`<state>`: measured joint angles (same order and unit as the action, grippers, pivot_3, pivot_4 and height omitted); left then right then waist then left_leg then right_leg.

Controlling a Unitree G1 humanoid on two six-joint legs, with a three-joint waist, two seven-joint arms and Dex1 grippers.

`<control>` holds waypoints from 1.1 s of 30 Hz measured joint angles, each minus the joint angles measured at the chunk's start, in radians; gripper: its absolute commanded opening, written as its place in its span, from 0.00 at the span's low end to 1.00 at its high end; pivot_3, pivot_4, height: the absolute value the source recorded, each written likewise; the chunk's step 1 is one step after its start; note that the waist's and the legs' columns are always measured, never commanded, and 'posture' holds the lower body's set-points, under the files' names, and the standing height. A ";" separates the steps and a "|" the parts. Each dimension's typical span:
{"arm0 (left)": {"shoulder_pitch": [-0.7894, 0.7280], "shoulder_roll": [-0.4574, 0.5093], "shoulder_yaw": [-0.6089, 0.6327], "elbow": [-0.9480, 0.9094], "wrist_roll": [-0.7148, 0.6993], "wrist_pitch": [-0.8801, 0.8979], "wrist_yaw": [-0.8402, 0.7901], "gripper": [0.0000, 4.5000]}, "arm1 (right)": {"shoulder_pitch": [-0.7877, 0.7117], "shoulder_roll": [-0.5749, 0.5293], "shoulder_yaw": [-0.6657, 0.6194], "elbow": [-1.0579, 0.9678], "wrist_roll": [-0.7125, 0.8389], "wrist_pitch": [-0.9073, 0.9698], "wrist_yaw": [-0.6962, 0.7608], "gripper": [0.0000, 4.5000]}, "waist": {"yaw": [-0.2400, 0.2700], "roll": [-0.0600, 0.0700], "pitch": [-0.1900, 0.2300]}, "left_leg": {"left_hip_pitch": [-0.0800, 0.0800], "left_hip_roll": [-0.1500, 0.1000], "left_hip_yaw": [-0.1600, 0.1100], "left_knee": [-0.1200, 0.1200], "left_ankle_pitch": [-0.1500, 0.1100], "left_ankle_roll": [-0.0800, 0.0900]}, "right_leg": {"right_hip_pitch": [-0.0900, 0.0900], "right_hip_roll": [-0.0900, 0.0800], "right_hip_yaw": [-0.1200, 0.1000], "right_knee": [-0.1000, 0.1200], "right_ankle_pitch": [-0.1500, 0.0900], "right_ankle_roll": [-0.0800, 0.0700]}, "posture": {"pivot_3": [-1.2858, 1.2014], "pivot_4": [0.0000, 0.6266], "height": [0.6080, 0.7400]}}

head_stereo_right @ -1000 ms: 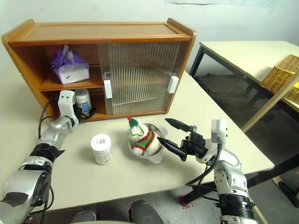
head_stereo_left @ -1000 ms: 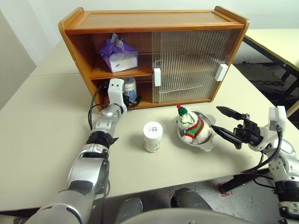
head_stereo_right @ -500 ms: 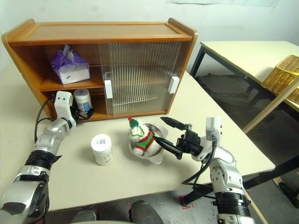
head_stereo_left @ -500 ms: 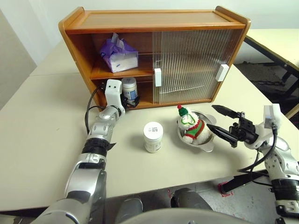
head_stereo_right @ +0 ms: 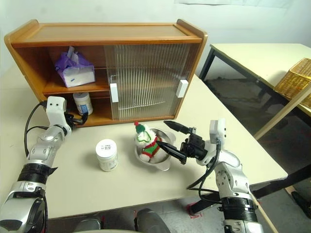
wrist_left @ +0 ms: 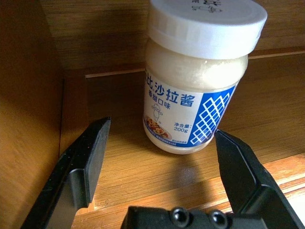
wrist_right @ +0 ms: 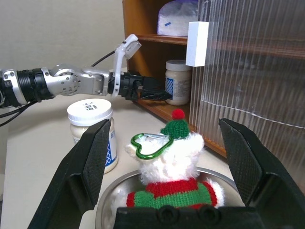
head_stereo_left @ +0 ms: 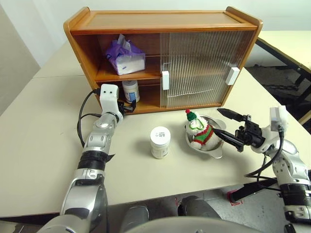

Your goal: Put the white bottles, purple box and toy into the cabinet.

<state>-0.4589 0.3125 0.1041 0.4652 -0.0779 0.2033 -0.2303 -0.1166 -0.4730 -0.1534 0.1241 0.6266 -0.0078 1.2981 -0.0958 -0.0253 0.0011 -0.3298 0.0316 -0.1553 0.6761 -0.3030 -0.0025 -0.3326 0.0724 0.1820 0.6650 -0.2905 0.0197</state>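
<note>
Stowed in cabinet [head_stereo_left: 146, 22]: purple box [head_stereo_left: 125, 57] sitting on upper shelf, one white bottle [head_stereo_left: 129, 91] standing on lower shelf.

Remaining on counter [head_stereo_left: 43, 131]: second white bottle [head_stereo_left: 160, 141]; toy [head_stereo_left: 198, 131] lying in steel bowl [head_stereo_left: 216, 151].

Left gripper [head_stereo_left: 127, 106]: fingers spread, gripping nothing.

Right gripper [head_stereo_left: 228, 128]: fingers spread, flanking toy.

- You work at a wide, pale beige table [head_stereo_left: 43, 121] set against a plain white wall [head_stereo_right: 243, 19].
- To your right stands a second beige table with black legs [head_stereo_right: 252, 56], and a woven wicker basket [head_stereo_right: 295, 83] on top of it.
- Between the tables you see dark grey floor [head_stereo_right: 243, 104].
</note>
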 measured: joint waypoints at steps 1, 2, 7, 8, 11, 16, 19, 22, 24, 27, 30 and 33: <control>-0.002 0.000 -0.001 0.004 0.000 -0.002 0.000 1.00 | 0.000 0.000 0.003 0.000 0.000 0.001 0.000 1.00 | 0.001 0.000 0.000 | 0.000 0.000 0.000 0.000 0.000 0.000 | 0.000 0.000 0.000 0.000 0.000 0.000 | 0.46 0.00 1.00; -0.008 -0.001 -0.001 0.011 0.001 -0.004 0.000 1.00 | 0.000 0.000 0.004 0.000 -0.001 0.002 0.000 1.00 | 0.002 0.000 0.000 | 0.000 0.000 0.000 0.000 0.000 0.000 | 0.000 0.000 0.000 0.000 0.000 0.000 | 0.46 0.00 1.00; -0.025 -0.006 -0.002 0.029 0.002 -0.008 0.000 1.00 | 0.000 0.000 0.005 -0.002 -0.001 0.003 -0.005 1.00 | 0.004 0.000 0.000 | 0.000 0.000 0.000 0.000 0.000 0.000 | 0.000 0.000 0.000 0.000 0.000 0.000 | 0.46 0.00 1.00; -0.026 -0.006 -0.002 0.031 0.002 -0.009 0.000 0.91 | 0.000 0.000 0.005 -0.004 -0.001 0.004 -0.007 1.00 | 0.005 0.000 0.000 | 0.000 0.000 0.000 0.000 0.000 0.000 | 0.000 0.000 0.000 0.000 0.000 0.000 | 0.46 0.00 1.00; -0.027 -0.007 -0.002 0.035 0.002 -0.014 0.000 0.72 | 0.000 0.000 0.005 -0.007 -0.001 0.005 -0.011 1.00 | 0.006 0.000 0.000 | 0.000 0.000 0.000 0.000 0.000 0.000 | 0.000 0.000 0.000 0.000 0.000 0.000 | 0.46 0.00 1.00; -0.027 -0.006 -0.001 0.036 0.001 -0.020 -0.001 0.31 | 0.000 0.000 0.005 -0.007 -0.002 0.006 -0.011 1.00 | 0.006 0.000 0.000 | 0.000 0.000 0.000 0.000 0.000 0.000 | 0.000 0.000 0.000 0.000 0.000 0.000 | 0.46 0.00 1.00; -0.027 -0.008 -0.003 0.036 0.000 -0.022 -0.006 0.08 | -0.002 0.000 0.007 -0.007 -0.003 0.006 -0.011 1.00 | 0.006 0.000 0.000 | 0.000 0.000 0.000 0.000 0.000 0.000 | 0.000 0.000 0.000 0.000 0.000 0.000 | 0.46 0.00 1.00; -0.027 -0.011 -0.003 0.032 -0.001 -0.023 -0.008 0.01 | -0.004 0.000 0.008 -0.008 -0.004 0.007 -0.011 1.00 | 0.003 0.000 0.000 | 0.001 0.000 0.000 0.000 0.000 0.000 | 0.000 0.000 0.000 0.000 0.001 -0.001 | 0.47 0.00 1.00; -0.025 -0.011 -0.002 0.027 0.000 -0.023 -0.008 0.01 | -0.006 0.000 0.011 -0.008 -0.004 0.011 -0.012 1.00 | 0.003 0.000 0.000 | 0.001 0.000 0.000 0.000 0.000 0.000 | 0.000 0.000 0.000 0.000 0.001 -0.001 | 0.47 0.00 1.00; -0.024 -0.012 -0.002 0.024 0.001 -0.024 0.000 0.01 | -0.012 0.000 0.018 -0.015 -0.005 0.018 -0.013 1.00 | 0.003 0.000 0.000 | 0.000 0.000 0.000 0.000 0.000 0.000 | 0.000 0.000 0.000 0.000 0.001 -0.001 | 0.47 0.00 1.00; -0.024 -0.013 -0.002 0.024 0.002 -0.031 0.010 0.01 | -0.023 0.000 0.019 -0.017 -0.005 0.021 -0.015 1.00 | 0.002 0.000 0.000 | 0.001 0.000 0.000 0.000 0.000 0.000 | 0.000 0.000 0.000 0.000 0.000 -0.001 | 0.47 0.00 1.00; -0.023 -0.013 -0.002 0.009 0.001 -0.032 0.014 0.01 | -0.028 -0.001 0.019 -0.017 -0.006 0.024 -0.015 1.00 | 0.002 0.000 0.000 | 0.000 0.000 0.000 -0.001 0.000 0.000 | -0.001 0.000 0.000 0.000 0.000 -0.001 | 0.47 0.00 1.00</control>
<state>-0.4817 0.2991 0.1021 0.4742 -0.0773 0.1711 -0.2164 -0.1450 -0.4735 -0.1348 0.1073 0.6205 0.0157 1.2831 -0.0937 -0.0258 0.0013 -0.3295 0.0317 -0.1553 0.6755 -0.3029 -0.0027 -0.3333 0.0724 0.1819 0.6650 -0.2900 0.0189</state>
